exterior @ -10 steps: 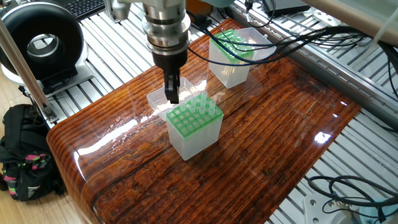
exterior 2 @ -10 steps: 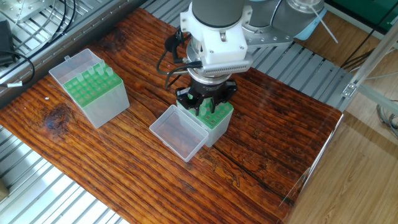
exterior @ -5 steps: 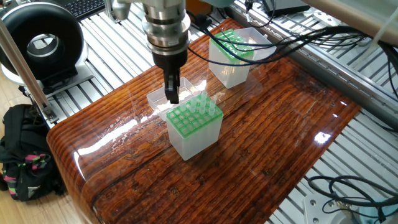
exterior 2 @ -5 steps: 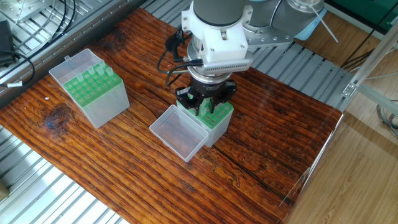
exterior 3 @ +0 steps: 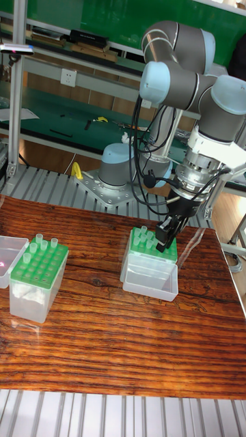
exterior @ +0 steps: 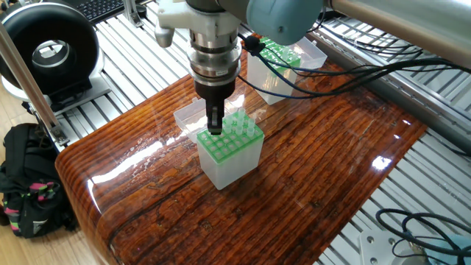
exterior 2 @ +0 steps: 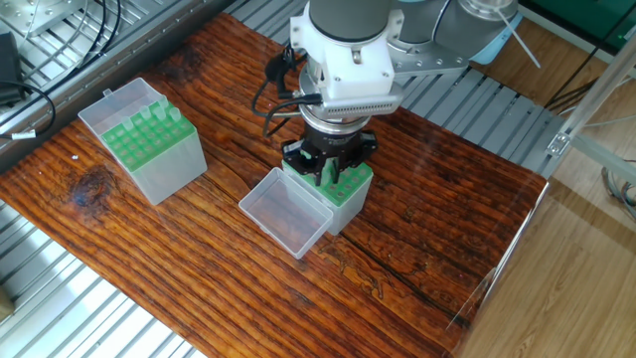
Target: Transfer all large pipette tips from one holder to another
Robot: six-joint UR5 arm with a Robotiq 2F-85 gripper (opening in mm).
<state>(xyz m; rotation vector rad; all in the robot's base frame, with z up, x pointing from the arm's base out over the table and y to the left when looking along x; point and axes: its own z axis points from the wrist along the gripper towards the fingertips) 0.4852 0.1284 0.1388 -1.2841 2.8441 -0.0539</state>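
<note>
Gripper: the gripper (exterior: 215, 126) hung straight down over the near rack (exterior: 229, 153), its black fingertips at the green top plate; whether the fingers were apart or closed could not be told
Tips: several large pipette tips (exterior: 242, 124) stood upright in the near rack's far rows, just beside the fingertips; more tips (exterior 3: 42, 242) stood in the far rack (exterior 2: 147, 147)
Lid: the near rack's clear hinged lid (exterior 2: 287, 212) lay open, touching that rack
Edges: the near rack sat mid-table, well apart from the far rack
Room: bare wooden tabletop (exterior: 316, 169) lay open between the rack and the table's rounded edge
</note>
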